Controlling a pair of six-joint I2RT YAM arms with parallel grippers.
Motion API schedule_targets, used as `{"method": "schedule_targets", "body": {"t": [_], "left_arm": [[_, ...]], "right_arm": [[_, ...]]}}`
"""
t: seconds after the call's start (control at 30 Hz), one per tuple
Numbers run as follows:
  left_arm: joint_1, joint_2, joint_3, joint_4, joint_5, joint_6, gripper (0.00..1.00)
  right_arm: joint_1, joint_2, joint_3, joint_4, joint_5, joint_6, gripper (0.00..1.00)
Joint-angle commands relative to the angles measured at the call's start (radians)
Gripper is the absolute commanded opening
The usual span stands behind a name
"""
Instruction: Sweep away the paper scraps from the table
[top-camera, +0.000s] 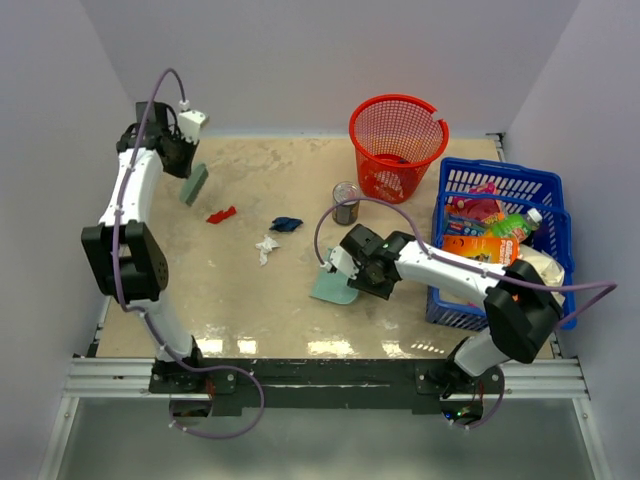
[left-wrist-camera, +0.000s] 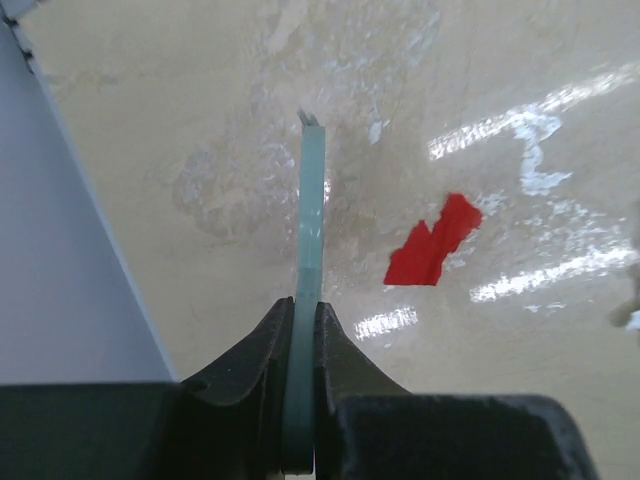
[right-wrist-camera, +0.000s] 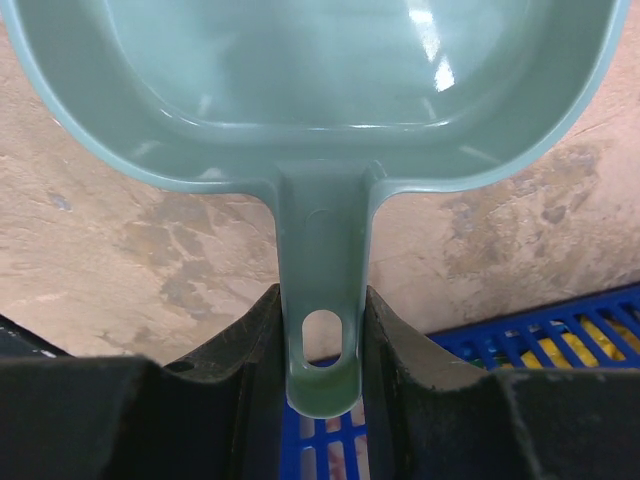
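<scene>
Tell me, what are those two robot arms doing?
They're cleaning up. The left fingers pinch a green brush beside a red scrap. The right fingers hold a green dustpan by its handle. A blue scrap and a white scrap lie nearby on the table, none swept up yet.

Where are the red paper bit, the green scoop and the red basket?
red paper scrap (left-wrist-camera: 432, 242), left wrist view, on its middle.
green dustpan (right-wrist-camera: 330, 60), right wrist view, on the pan's bare inner floor.
red basket (top-camera: 396, 182), top view, on its front mesh wall.
</scene>
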Motion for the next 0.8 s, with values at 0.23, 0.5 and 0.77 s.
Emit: {"method": "schedule_targets", "body": {"t": [0.23,0.5,0.77], "left_arm": [[-0.077,0.210,0.103,-0.191,0.040,0.104,0.00],[-0.228,0.105,-0.093,-0.249,0.257,0.063,0.00],[-0.258,0.050,-0.129,-0.361,0.509,-0.029,0.00]], "right_arm": [[0.003,0.048,0.088,-0.034,-0.066,0.070,0.00],[0.003,0.065,0.089,-0.037,-0.060,0.075,0.00],[0.003,0.081,0.092,-0.023,-0.062,0.075,0.00]]}}
